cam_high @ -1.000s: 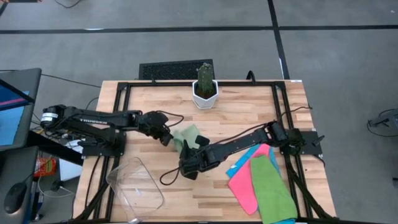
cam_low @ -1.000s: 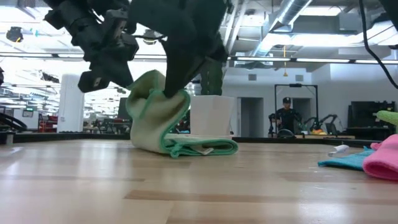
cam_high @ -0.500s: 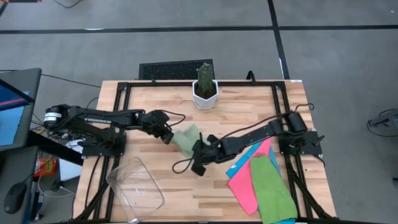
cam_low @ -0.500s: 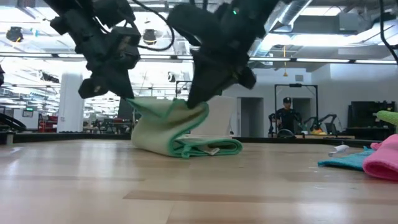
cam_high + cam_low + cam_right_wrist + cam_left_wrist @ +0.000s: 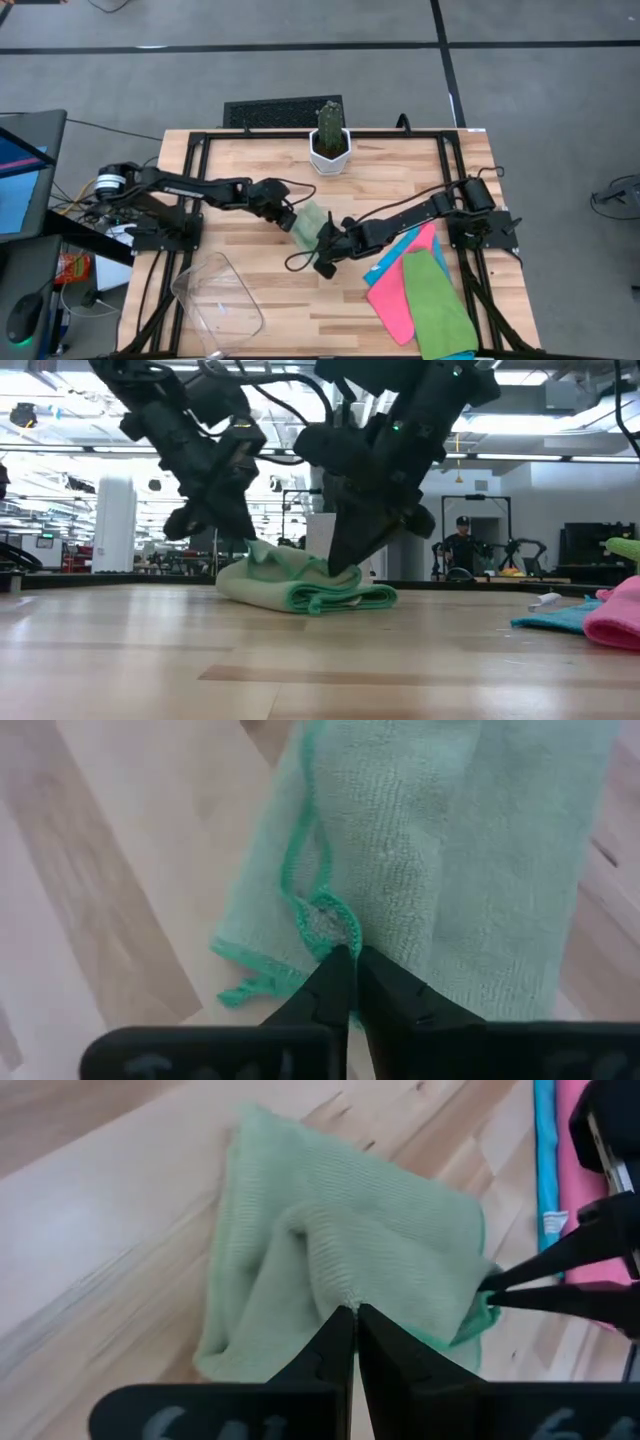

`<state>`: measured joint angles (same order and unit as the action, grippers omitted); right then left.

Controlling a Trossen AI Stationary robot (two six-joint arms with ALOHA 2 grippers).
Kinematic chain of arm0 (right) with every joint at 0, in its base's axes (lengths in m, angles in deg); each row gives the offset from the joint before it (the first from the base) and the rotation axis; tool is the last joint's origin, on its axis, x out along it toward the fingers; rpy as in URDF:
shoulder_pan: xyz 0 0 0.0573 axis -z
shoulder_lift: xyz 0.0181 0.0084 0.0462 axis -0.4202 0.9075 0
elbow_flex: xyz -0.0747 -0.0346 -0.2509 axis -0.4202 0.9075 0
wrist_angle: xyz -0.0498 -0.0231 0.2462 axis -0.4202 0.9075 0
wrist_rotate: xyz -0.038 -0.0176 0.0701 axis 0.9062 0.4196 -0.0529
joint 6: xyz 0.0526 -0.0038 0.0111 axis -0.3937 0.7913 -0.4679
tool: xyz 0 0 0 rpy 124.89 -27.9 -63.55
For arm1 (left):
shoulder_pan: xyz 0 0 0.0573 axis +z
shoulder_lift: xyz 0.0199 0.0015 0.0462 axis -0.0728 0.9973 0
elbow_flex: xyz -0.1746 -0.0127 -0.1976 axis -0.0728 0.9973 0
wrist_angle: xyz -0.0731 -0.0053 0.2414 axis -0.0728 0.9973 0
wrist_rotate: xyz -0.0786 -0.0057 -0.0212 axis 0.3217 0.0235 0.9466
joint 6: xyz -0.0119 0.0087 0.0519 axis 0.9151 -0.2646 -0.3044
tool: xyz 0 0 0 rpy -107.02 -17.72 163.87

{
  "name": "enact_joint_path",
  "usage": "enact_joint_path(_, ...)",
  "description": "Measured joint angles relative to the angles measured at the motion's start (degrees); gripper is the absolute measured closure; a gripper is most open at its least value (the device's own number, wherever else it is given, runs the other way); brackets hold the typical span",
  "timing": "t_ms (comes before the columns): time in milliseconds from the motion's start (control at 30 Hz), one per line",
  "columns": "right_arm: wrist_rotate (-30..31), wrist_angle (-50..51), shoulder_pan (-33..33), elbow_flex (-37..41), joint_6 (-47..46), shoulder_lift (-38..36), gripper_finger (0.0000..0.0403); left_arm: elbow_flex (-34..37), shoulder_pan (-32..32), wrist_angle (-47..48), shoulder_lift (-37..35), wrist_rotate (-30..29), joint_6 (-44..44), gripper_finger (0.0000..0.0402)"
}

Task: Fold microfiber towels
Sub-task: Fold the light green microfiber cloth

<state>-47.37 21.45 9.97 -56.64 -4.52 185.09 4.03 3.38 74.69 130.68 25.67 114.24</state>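
A light green microfiber towel (image 5: 310, 226) lies bunched and folded on the wooden table near its middle; in the low view this towel (image 5: 300, 590) is a low heap. My left gripper (image 5: 291, 216) stands at the towel's left side, shut on it. My right gripper (image 5: 326, 243) is at the towel's near right side, its fingers closed on the hem. More towels, pink (image 5: 392, 300), green (image 5: 438, 310) and blue (image 5: 398, 250), lie overlapped at the near right. My left gripper pinches a raised ridge of the towel's top layer (image 5: 340, 1285) between its two fingertips, slanting down from the table's left. The towel rests on the table below it. My right gripper pinches the dark-green stitched hem at a corner (image 5: 325, 918) with its fingertips, slanting down from the right. That corner lies low on the folded heap (image 5: 345, 575).
A white pot with a cactus (image 5: 329, 145) stands at the far edge behind the towel. A clear plastic bin (image 5: 215, 300) lies at the near left. Bare wood (image 5: 250, 170) runs between the pot and the left arm. People and equipment show in the room behind.
Both grippers have sunk and moved toward the table's right edge, and the right one has rolled. The towel part that they held up high has come down over the rest, so the towel now lies as a low folded heap.
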Motion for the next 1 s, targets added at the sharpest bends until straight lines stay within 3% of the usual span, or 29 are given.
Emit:
enact_joint_path(233, 0.5, 2.6, 0.0, 0.1, -5.1, -1.0, 0.0329, -4.2, 0.5, 0.4, 3.8, -0.6, -1.4, 0.0399)
enact_joint_path(733, 3.6, 12.5, 1.7, 0.1, -5.7, -4.2, 0.0212, -6.6, 4.1, -0.2, 4.2, -4.0, -1.6, 0.0399)
enact_joint_path(1000, 3.7, 14.1, 2.6, 0.0, -5.4, -5.2, 0.0188, -6.6, 3.9, -1.3, 4.2, -6.2, -1.6, 0.0399)
